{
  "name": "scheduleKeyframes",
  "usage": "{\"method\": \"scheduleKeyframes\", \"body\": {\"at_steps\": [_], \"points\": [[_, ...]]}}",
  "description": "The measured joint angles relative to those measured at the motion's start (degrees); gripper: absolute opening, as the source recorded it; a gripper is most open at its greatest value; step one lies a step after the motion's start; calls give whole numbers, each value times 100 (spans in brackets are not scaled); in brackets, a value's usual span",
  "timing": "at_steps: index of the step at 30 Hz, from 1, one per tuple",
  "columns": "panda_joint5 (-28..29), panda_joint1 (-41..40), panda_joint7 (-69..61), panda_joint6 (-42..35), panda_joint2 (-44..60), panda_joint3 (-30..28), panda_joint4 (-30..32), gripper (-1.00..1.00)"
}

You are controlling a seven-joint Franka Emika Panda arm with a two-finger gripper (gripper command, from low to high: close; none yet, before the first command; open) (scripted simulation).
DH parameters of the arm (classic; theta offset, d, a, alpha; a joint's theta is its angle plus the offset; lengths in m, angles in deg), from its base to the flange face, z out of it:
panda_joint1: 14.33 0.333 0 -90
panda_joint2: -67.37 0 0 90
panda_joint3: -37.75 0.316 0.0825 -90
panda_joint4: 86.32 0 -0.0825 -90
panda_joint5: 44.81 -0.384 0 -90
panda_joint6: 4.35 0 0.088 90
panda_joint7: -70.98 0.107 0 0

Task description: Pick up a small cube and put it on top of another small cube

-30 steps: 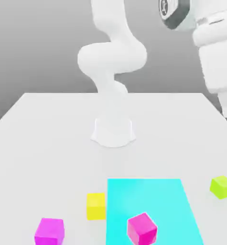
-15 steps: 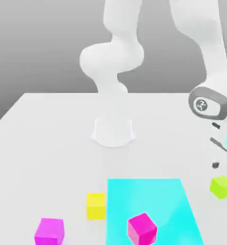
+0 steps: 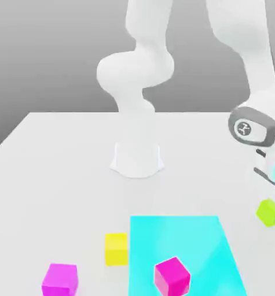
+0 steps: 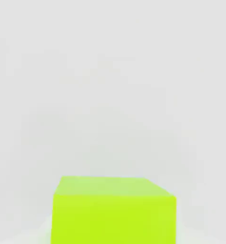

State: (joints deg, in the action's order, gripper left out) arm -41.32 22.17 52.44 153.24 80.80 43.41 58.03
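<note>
**Lime cube at the table's edge, stacking yet to come**

The lime-green cube (image 3: pixel 269 212) sits tilted at the exterior view's right, just under the end effector; whether the end effector is spread or pinching it I cannot tell. Judging by that, we're at the pick. Next: carry it over a target, perhaps the yellow cube (image 3: pixel 116 248). The hand view gives the lime cube's top face close up; the exterior view adds two magenta cubes (image 3: pixel 172 276) and the cyan mat (image 3: pixel 186 237).

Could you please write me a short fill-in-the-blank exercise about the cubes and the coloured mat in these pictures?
1. The magenta cube inside the mat's outline sits on the flat ___ mat.
2. The small yellow cube rests just off that mat's edge, on the exterior view's ___ side.
3. The cube nearest the robot's wrist, at the exterior view's right, is ___ green.
4. Counting every cube, the scene holds ___.

Missing words: cyan; left; lime; four
</note>
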Motion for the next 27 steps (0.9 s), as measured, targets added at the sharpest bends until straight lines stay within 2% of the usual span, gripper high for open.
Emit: {"method": "scheduleKeyframes", "body": {"at_steps": [9, 12, 20, 23, 24, 27], "points": [[-220, -1363, -296, -972, 119, -1242, -988, -100], [-371, -1786, -186, -1140, 99, -1666, -1107, -100], [-1197, -2904, 573, -1034, -21, -2709, -895, -100], [-1660, -3195, 396, -580, 487, -2567, -918, -100], [-1806, -3278, 303, -425, 669, -2476, -930, 100], [-1806, -3278, 303, -425, 669, -2476, -930, 100]]}}
